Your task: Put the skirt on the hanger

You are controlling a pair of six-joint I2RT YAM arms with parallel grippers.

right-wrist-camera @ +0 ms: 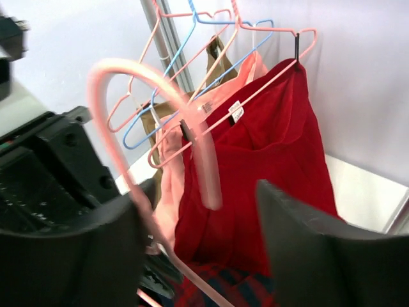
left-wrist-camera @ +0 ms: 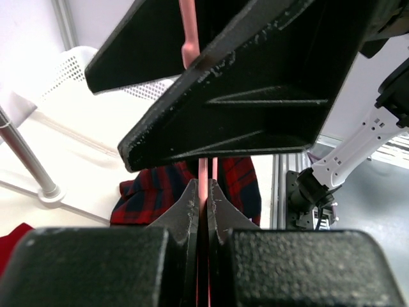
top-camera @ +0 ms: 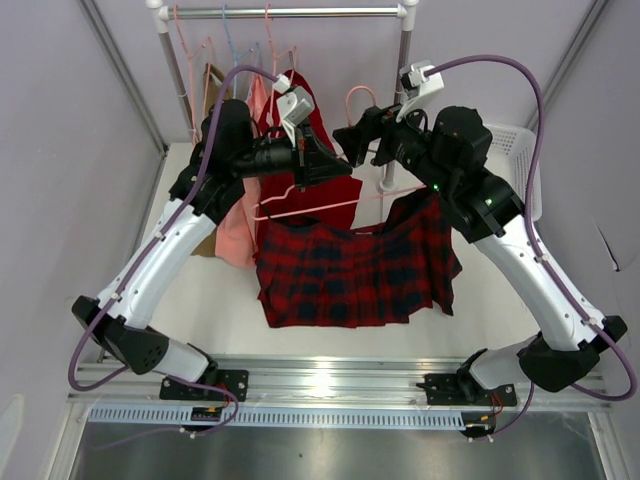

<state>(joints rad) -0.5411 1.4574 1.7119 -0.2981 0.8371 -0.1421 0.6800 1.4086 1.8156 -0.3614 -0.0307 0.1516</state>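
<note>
Left gripper [left-wrist-camera: 206, 192] is clamped on the hanger [right-wrist-camera: 118, 67] wire. Right gripper [right-wrist-camera: 201, 236] has its jaws apart, with the hook between them. Skirt [top-camera: 350, 270] hangs from the hanger.

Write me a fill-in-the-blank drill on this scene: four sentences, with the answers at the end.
1. The left gripper has its jaws ___ on the hanger wire.
2. The right gripper has its jaws ___, with the hanger's hook between them.
3. The plaid skirt is dark navy and ___.
4. One spare hanger behind is not pink but light ___.
Missing words: shut; open; red; blue.
</note>
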